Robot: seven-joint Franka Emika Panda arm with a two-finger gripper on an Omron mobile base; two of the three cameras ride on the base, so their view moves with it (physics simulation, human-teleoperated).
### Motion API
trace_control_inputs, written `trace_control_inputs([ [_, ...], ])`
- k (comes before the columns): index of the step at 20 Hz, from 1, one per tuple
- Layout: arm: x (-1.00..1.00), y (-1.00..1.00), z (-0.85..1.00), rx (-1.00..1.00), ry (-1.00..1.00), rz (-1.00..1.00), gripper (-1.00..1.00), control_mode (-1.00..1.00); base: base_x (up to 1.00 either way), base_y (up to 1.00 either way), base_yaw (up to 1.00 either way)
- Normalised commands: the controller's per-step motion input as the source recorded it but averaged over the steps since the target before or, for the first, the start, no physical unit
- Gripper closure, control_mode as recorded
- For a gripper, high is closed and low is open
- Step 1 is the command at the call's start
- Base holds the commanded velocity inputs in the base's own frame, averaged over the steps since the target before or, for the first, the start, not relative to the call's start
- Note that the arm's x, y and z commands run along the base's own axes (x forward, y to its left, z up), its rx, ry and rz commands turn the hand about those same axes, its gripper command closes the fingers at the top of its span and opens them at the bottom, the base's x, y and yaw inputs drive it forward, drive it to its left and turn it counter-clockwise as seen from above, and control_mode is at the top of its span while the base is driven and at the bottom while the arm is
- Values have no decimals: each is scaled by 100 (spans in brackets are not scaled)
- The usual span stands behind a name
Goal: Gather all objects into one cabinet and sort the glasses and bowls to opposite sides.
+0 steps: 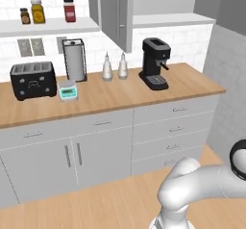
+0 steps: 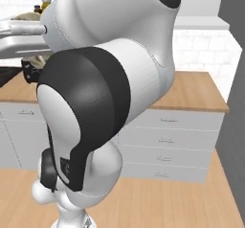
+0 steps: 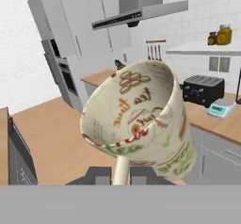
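While the gripper [image 3: 120,177] sat at six o'clock in the hand view, its fingers were pinched narrow on the handle of the beige printed mug [image 3: 141,119] — carried in the air, mouth tipped toward ten o'clock. Behind it, at two to three o'clock, stood the black toaster [image 3: 203,87] and a small scale [image 3: 222,108]. Held by the handle alone, the mug could swing or slip if the arm turned sharply — or clip a cabinet panel going in.

Toaster [image 1: 33,80] left of scale [image 1: 67,90] on counter [image 1: 115,98].
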Motion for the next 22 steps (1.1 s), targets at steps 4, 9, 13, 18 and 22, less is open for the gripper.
trace_control_inputs([
  [4,0,0,0,0,0,0,100,100,-82,100,13],
  [9,0,0,0,0,0,0,100,100,-100,100,0],
  [13,0,0,0,0,0,0,100,100,-100,100,2],
  [18,0,0,0,0,0,0,100,100,-86,94,54],
  [22,0,0,0,0,0,0,100,100,-50,60,84],
])
